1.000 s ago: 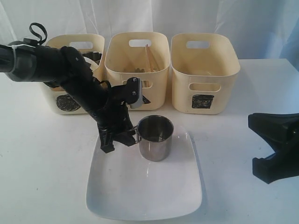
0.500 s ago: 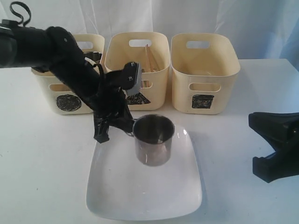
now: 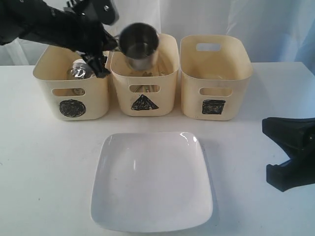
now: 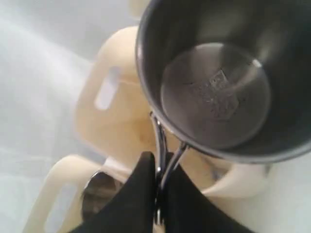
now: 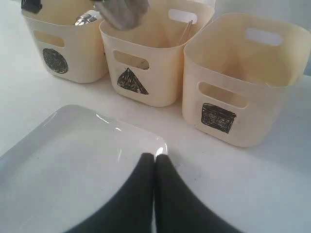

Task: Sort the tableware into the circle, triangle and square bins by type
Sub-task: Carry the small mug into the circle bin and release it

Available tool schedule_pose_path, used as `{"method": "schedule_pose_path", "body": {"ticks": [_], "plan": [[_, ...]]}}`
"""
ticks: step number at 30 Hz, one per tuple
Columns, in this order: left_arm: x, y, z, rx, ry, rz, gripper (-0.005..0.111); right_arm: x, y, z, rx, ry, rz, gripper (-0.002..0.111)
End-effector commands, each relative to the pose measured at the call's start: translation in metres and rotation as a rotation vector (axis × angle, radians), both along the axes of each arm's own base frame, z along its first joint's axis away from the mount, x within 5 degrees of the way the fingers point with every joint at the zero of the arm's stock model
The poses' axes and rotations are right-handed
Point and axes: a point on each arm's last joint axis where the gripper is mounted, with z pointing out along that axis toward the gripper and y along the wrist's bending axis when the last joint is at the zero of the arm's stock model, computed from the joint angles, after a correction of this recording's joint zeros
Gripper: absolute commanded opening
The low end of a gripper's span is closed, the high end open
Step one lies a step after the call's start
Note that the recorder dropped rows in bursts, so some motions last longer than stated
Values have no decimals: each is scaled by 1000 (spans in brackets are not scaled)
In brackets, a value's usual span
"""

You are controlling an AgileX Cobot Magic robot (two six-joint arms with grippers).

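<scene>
My left gripper (image 4: 159,162) is shut on the wire handle of a steel mug (image 3: 139,44), holding it in the air, tilted, over the near-left rim of the triangle bin (image 3: 142,101) next to the circle bin (image 3: 71,105). A second steel mug (image 3: 80,70) lies inside the circle bin. Wooden chopsticks (image 5: 184,32) lean in the triangle bin. The large white square plate (image 3: 152,184) lies bare on the table in front of the bins. My right gripper (image 5: 155,158) is shut and empty, hovering by the plate's (image 5: 73,160) corner.
The square bin (image 3: 215,73) stands at the right of the row. The right arm (image 3: 290,152) sits low at the table's right edge. White cloth hangs behind the bins. The table (image 3: 44,162) is white all round the plate.
The left gripper lifted the steel mug off the white plate and carried it up and back to the bins. The plate now holds nothing. The right arm has not moved.
</scene>
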Motion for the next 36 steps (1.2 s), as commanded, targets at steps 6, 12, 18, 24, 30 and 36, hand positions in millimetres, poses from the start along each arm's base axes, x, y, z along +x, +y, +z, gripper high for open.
{"method": "schedule_pose_path", "body": {"ticks": [6,12,18,24,30,36], "plan": [[35,108,10,-248,23,441,0,0,-1,0,-5,-15,-4,0],[36,137,2,-231,104,474,0,1,-1,1,0,-29,-12,0],[41,135,-22,-181,199,431,0,1,-2,3,5,-44,-20,0],[45,130,-48,-161,326,393,0,1,-2,2,3,-39,-18,0],[40,127,-50,-153,382,358,2,1,-2,2,3,-39,-18,0],[37,126,-52,-157,420,342,36,1,-2,2,3,-39,-18,0]]}}
